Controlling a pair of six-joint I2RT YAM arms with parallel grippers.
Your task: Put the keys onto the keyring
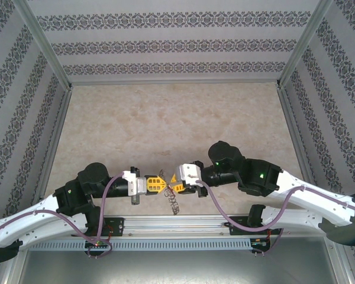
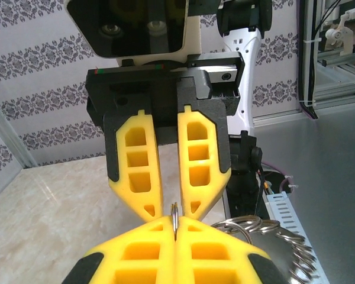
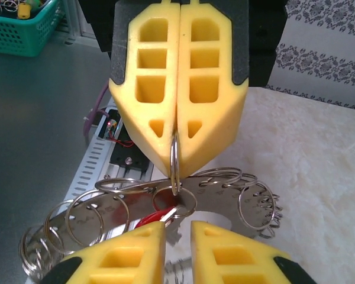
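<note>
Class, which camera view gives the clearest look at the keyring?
The right wrist view: the keyring hangs from the left tool, its loops spread out large and sharp. The left wrist view shows one ring edge-on, with some loops at the lower right. The top external view shows a tiny, indistinct tangle.

Seen from above, the white-and-black left arm (image 1: 41,216) and its twin, the right arm (image 1: 310,192), reach inward from opposite sides, wrists pointing at each other along one line; the yellow-fingered, black-bodied left end effector (image 1: 160,184) meets the matching right end effector (image 1: 175,184) tip to tip; the left's fingers press flush together; the right's stand slightly parted, a narrow gap between them.
</note>
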